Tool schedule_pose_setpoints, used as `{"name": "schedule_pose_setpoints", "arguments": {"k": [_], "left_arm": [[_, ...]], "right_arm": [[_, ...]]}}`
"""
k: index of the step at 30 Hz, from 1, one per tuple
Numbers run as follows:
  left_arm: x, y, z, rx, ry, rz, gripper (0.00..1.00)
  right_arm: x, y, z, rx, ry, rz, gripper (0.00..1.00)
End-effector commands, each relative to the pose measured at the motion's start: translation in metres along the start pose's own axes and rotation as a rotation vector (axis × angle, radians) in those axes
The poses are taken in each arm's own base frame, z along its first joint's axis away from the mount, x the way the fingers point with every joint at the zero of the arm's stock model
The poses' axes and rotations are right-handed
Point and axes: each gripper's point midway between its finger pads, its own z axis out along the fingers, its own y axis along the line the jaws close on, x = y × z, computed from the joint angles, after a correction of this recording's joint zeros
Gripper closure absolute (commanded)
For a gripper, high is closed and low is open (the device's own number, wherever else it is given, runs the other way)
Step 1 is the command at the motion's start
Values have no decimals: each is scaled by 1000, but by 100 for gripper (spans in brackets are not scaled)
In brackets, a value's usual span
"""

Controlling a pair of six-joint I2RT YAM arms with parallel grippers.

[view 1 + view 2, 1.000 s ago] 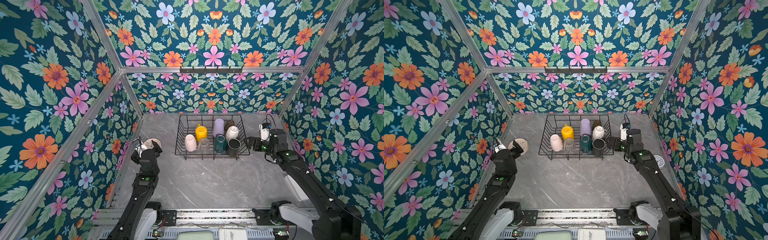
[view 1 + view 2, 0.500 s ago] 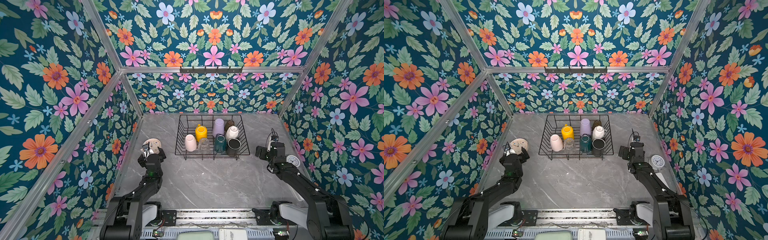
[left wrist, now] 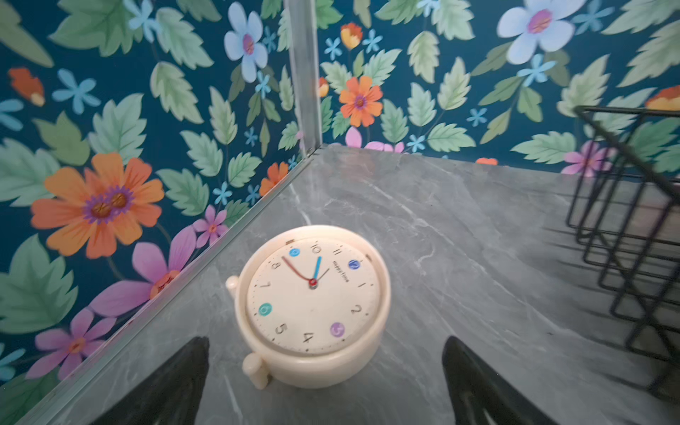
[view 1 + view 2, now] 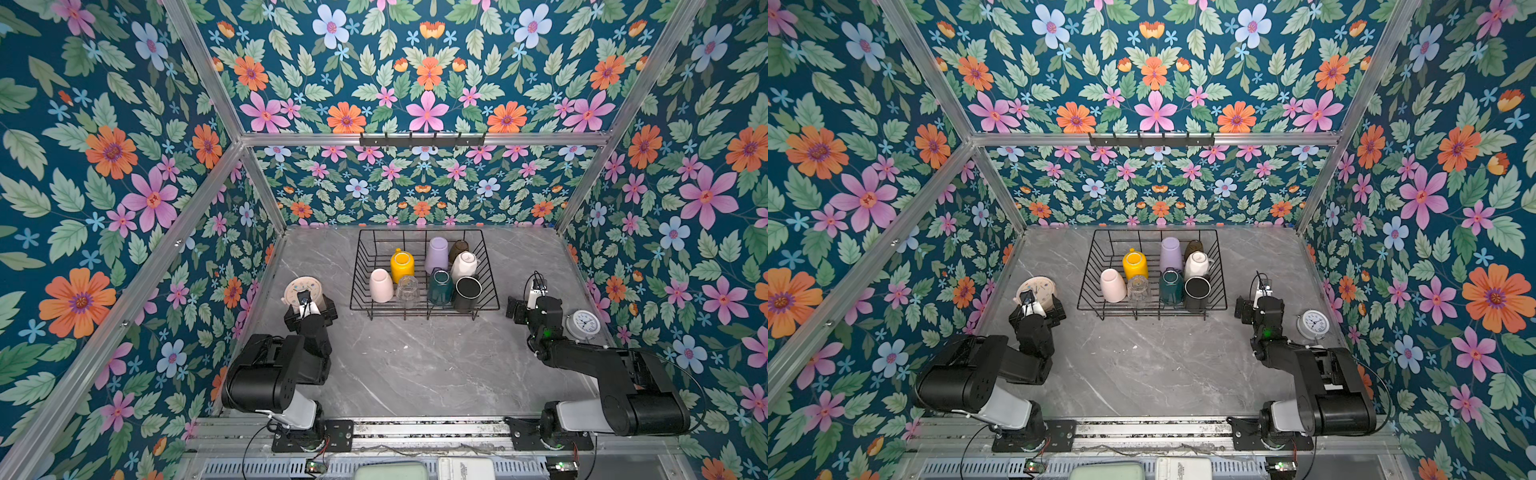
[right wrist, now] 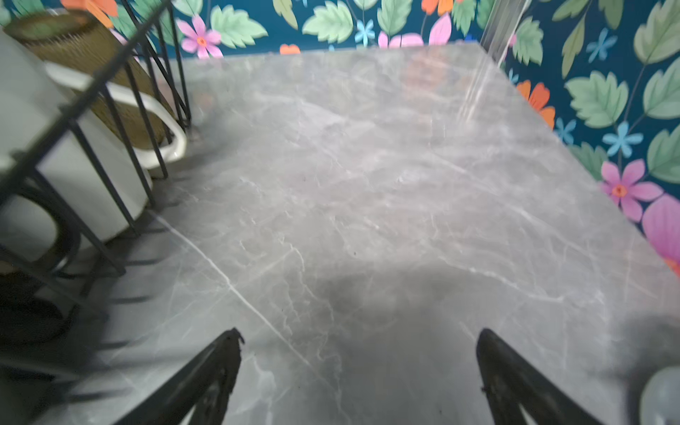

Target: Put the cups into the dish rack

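Standing toward 12 o'clock on the grey marbled surface (image 4: 415, 374), the dish rack (image 4: 395, 231) holds eight cups (image 4: 436, 274) in both top views. The near row runs from 9 to 3 o'clock: pale-pink mug (image 4: 381, 285), clear glass (image 4: 407, 291), dark-green mug (image 4: 440, 289), and black mug (image 4: 467, 295) with its open mouth showing. Behind them, again from 9 to 3, come the yellow mug (image 4: 402, 265), lilac tumbler (image 4: 436, 255) and white mug (image 4: 464, 266). The olive-brown tumbler (image 4: 458, 250) sits in the rack's 1 o'clock corner, just beside the white mug.

The left arm (image 4: 309, 328) is at 8 o'clock of the rack and the right arm (image 4: 544, 324) at 4 o'clock, both apart from the wires. The left jaws are spread wide and grasp nothing. In the left wrist view the round cream clock (image 3: 312, 305) lies dial up just ahead of the fingertips (image 3: 184, 368), untouched. The right jaws are likewise released and empty. The partly blurred right wrist view shows bare surface between them, with the white mug and olive-brown tumbler behind the rack's wires nearby.

A round white clock (image 4: 585, 324) stands at 3 o'clock of the right arm, just beside it. A black hook rail (image 4: 422, 139) hangs on the far wall at 12 o'clock.
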Motion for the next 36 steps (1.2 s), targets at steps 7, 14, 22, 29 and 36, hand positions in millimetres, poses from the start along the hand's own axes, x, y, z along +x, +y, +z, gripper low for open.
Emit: {"name": "schedule_pose_setpoints", "arguments": {"k": [7,14,22,29,36], "left_arm": [[-17,-20,12,82,-47,36,0],[-5,-27,15,138,-16,46,0],[-6,-19,20,78,-12,27,0],[-4,-18,27,83,9,13,0],[-5,-13,27,81,4,6,0]], "right_arm": [[-16,5,-2,-34,-143,-13,1],[-16,6,-3,-38,-131,-13,1],[-16,6,-3,-39,-129,-13,1],[-17,6,-3,-39,-129,-12,1],[-16,6,-3,-37,-130,-12,1]]}}
